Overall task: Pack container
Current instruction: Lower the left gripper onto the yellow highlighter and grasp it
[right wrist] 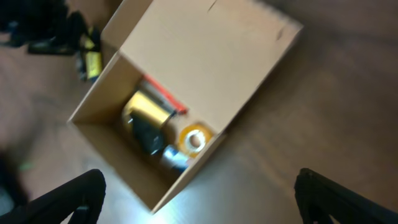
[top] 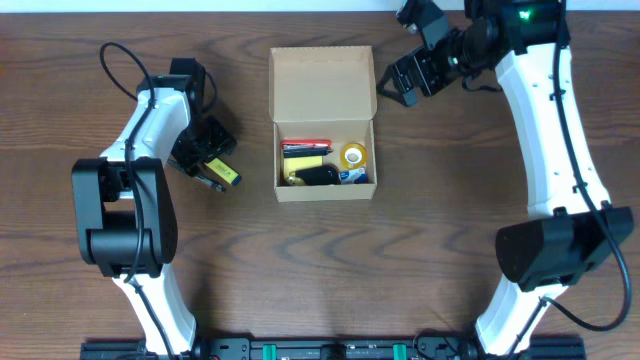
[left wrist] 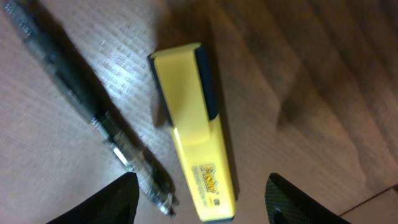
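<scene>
Yellow highlighter (left wrist: 194, 134) lies right under my left pincer (left wrist: 202, 202), one end between my two fingers (left wrist: 118, 199), which stand partly wide with a gap on each side and touch nothing. It rests on the table (top: 440, 290) to the left of the box (top: 323, 80), near it but apart. A dark pen (left wrist: 93, 106) lies just beside it on the side away from the box, slanting much the same way. To pick it up well, I judge I should centre over the highlighter's body rather than its very end. I should also keep my fingers square to its long sides and come low enough that both meet plastic, since a grip near the end could let it swing. The finger on the pen's side has little room, so I would see that it slips between the two without catching the pen. The box stands open, flap laid back on its far side. It holds a tape roll (top: 353, 154) at its right, red pens (top: 305, 145) along the back and a black thing (top: 318, 177) at the front. Bare floor looks scarce, so the highlighter probably goes in lengthwise, over the left wall. Nothing lies between the highlighter and that wall. My right pincer (top: 402, 82) hangs spread wide beside the flap's right edge, out of that path.
</scene>
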Controlling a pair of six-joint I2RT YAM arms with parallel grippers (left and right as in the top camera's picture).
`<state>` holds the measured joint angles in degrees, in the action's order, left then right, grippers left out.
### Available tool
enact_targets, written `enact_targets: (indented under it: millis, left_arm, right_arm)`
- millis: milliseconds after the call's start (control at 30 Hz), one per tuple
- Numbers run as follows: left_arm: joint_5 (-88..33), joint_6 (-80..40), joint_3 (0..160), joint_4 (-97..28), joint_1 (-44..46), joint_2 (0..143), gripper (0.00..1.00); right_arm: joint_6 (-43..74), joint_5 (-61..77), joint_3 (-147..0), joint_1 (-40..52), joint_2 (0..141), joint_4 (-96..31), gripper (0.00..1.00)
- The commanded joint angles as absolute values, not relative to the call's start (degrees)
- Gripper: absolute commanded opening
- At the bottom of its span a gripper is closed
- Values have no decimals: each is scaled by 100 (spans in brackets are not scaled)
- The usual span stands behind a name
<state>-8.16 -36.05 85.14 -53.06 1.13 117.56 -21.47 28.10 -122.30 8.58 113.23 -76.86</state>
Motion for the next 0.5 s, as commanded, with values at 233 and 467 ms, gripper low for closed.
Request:
enact_targets:
  millis: [233,467]
  left_arm:
    - [-611,-3599,8136,-4875,82,11745,65]
    - [-572,-3592,8130,-4650,89,11745,52]
  right_arm:
    - [-2421,2679,-12335,779,10687,-8088,99]
    - [-2554,2679,-12333,779,9972,-8184,99]
